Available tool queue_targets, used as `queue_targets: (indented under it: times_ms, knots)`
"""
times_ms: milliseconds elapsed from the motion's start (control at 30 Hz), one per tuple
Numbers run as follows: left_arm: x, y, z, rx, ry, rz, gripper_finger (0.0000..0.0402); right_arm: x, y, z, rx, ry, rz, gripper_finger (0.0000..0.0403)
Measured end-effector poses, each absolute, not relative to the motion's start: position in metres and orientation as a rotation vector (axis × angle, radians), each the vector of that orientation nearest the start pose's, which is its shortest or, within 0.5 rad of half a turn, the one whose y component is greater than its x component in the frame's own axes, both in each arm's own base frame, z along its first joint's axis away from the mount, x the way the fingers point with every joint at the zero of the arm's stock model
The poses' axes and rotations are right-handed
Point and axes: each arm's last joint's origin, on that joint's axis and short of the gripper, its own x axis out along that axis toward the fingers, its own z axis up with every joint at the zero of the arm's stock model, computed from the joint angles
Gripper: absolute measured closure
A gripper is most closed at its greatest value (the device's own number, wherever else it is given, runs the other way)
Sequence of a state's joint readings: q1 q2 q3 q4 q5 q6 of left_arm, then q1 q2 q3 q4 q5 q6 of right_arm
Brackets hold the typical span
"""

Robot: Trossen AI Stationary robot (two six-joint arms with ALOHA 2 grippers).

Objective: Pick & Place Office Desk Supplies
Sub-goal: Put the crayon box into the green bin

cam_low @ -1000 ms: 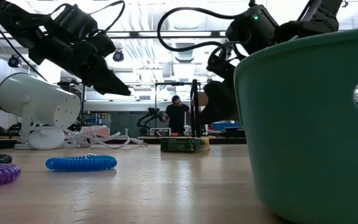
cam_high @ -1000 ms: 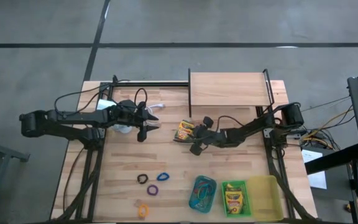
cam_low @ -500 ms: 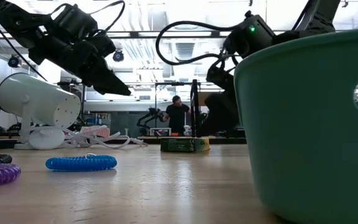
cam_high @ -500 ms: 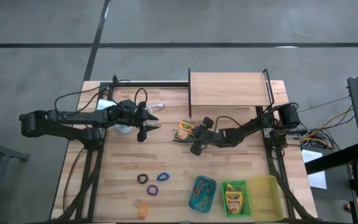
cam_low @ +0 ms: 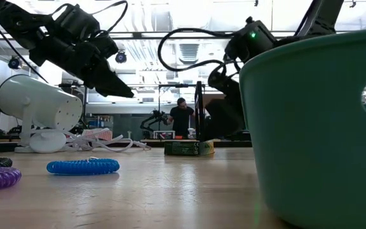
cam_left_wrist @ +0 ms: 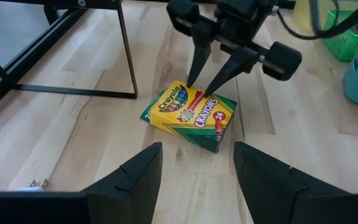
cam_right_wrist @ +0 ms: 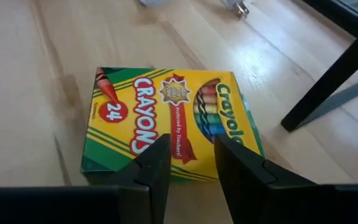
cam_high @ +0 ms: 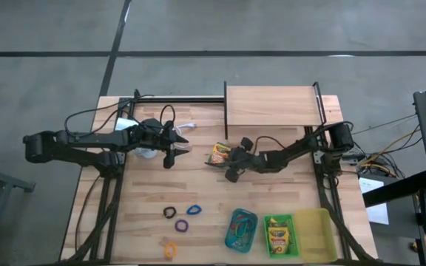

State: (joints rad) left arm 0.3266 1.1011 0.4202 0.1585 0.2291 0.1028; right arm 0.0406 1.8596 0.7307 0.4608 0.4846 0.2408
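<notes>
So I'm standing by the table and the right gripper (cam_left_wrist: pixel 205 73) is hanging right over the crayon box (cam_high: pixel 221 154), fingertips pointing down at its top face. The fingers are parted with nothing between them, and the gap looks pretty narrow compared to the box. The box lies flat on the wood, roughly dead centre of the table, just off the foot of the little wooden shelf (cam_high: pixel 274 103) at its 1 o'clock.

Here's what I think could go sideways. In the right wrist view the two fingers sit over the middle of the box, not outside its edges. If it drops like that, the tips land on the cardboard and just press or shove it instead of straddling it. The box also sits a bit skewed to the fingers, so a pinch on the corners might spin it out. And that shelf leg is close, so a nudge could wedge the box against it.

The left gripper (cam_high: pixel 179 147) hovers unclenched and empty at about 9 o'clock from the box, near the white lamp (cam_low: pixel 37 105), well apart.

Over at 5 o'clock the green tray (cam_high: pixel 290 244) already holds another crayon box (cam_high: pixel 277 235).
</notes>
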Motion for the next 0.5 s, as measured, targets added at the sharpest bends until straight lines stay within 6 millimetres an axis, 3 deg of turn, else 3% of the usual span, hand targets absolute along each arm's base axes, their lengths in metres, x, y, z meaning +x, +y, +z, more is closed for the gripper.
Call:
queue_targets:
  times_ms: [500]
  knots:
    - [0.2027,0.0618,0.1834,-0.043,0.506,0.069,0.0199,0.3266,-0.0011,0.1008,0.074,0.62,-0.497,0.0284]
